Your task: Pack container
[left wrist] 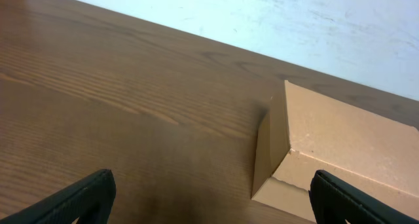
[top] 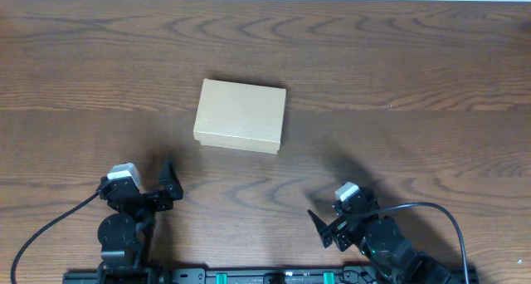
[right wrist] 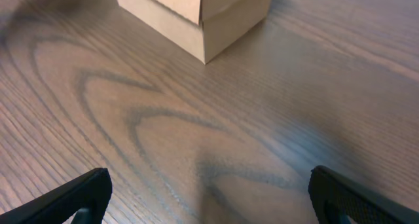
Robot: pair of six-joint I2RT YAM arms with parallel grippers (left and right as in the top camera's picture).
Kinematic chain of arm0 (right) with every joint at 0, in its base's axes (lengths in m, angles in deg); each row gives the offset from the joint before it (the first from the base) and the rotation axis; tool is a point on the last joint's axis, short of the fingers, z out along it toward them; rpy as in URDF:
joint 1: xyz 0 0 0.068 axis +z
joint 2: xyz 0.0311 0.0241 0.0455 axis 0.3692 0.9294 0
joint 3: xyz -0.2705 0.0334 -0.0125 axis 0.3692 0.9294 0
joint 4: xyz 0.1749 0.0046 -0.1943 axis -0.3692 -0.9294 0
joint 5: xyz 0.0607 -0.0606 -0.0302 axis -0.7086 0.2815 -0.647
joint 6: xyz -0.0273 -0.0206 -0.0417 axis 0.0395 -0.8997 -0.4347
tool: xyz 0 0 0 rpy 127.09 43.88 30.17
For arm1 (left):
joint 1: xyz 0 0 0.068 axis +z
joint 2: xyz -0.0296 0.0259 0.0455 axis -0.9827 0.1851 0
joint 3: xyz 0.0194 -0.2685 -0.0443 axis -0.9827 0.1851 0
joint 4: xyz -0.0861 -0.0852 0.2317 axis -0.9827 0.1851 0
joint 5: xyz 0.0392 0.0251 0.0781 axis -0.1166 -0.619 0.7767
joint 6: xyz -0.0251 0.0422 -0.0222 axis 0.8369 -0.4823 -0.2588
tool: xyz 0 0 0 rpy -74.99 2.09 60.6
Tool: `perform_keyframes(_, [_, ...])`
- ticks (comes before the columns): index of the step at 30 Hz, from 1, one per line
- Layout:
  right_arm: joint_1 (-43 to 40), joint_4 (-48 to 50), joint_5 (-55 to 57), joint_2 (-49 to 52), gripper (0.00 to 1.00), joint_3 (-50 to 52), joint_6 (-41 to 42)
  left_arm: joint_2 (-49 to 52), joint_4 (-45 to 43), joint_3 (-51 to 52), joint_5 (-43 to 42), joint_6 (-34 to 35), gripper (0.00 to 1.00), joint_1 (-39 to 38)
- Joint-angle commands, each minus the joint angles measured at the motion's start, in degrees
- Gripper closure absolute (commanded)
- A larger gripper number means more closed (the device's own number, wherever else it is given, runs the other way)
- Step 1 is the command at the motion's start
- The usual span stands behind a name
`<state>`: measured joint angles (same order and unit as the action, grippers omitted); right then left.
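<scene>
Left gripper (left wrist: pixel 209 199), right gripper (right wrist: pixel 209 199): jaws spread wide, nothing held.
Cardboard box (top: pixel 241 114) lid down on table (top: pixel 415 68), apart from both; contents hidden.

The left arm (top: pixel 119 232) and right arm (top: pixel 397 251) sit low and folded over their bases. The left gripper (top: pixel 166 188) points forward and slightly inward, jaws spread wide, holding nothing. The right gripper (top: pixel 325 222) angles toward the left side, jaws equally wide and empty. In each wrist view the dark fingertips (left wrist: pixel 88 196) (right wrist: pixel 82 194) show only at the bottom corners, far apart.
</scene>
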<state>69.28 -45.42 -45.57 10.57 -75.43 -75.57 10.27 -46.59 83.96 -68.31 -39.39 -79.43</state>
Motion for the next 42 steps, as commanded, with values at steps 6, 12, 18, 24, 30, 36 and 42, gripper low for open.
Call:
perform_keyframes(6, [0.3,0.1,-0.3,-6.8,0.01,0.2,1.0,-0.3,0.3,1.6,0.7,-0.8,0.05,0.2])
perform_keyframes(12, [0.3,0.1,-1.1,-7.6,0.01,0.2,1.0,-0.3,0.3,1.6,0.7,-0.8,0.05,0.2])
perform_keyframes(18, [0.4,0.1,-1.1,-7.5,0.01,0.2,1.0,-0.3,0.3,1.6,0.7,-0.8,0.05,0.2])
perform_keyframes(24, [0.4,0.1,-1.1,-7.5,0.01,0.2,1.0,-0.3,0.3,1.6,0.7,-0.8,0.05,0.2])
perform_keyframes(30, [0.4,0.1,-1.1,-7.5,0.01,0.2,1.0,-0.3,0.3,1.6,0.7,-0.8,0.05,0.2])
perform_keyframes(36, [0.4,0.1,-1.1,-7.5,0.01,0.2,1.0,-0.3,0.3,1.6,0.7,-0.8,0.05,0.2])
perform_keyframes(42, [0.4,0.1,-1.1,-7.5,0.01,0.2,1.0,-0.3,0.3,1.6,0.7,-0.8,0.05,0.2])
